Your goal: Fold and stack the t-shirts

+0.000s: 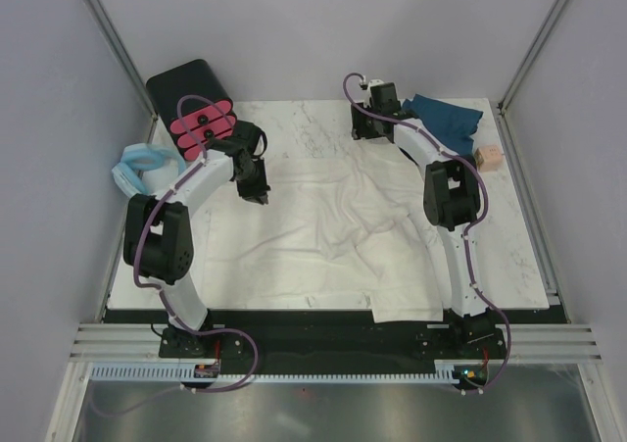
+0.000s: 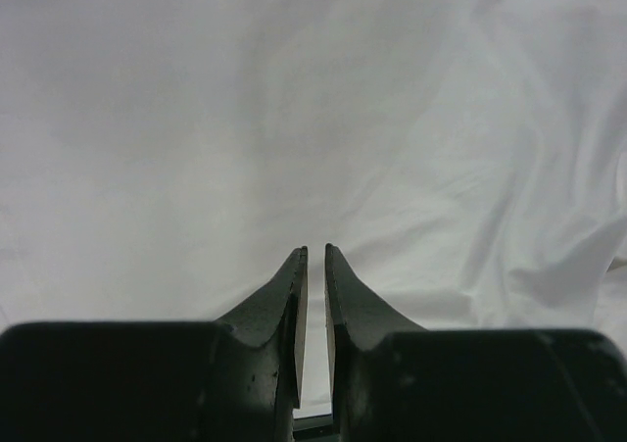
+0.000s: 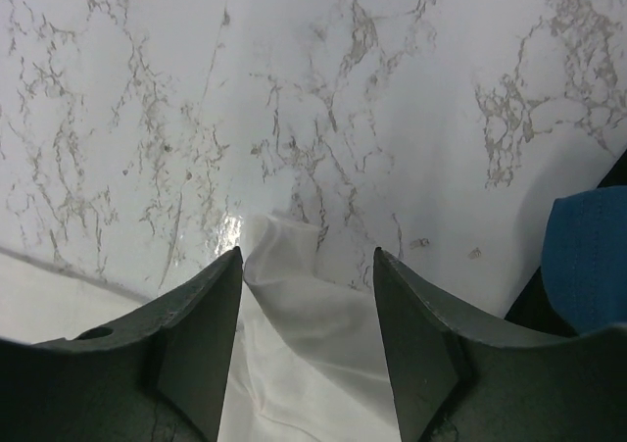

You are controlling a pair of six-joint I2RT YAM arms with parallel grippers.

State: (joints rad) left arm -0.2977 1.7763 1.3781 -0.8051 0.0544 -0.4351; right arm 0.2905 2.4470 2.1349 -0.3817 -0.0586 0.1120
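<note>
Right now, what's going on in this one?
A cream-white t-shirt lies spread and rumpled on the marble table. The left arm has its jaws nearly closed over the shirt's left side; whether they pinch cloth is unclear. The right arm has its jaws open around a far tip of the same shirt. A teal t-shirt lies bunched at the far right corner, untouched.
</note>
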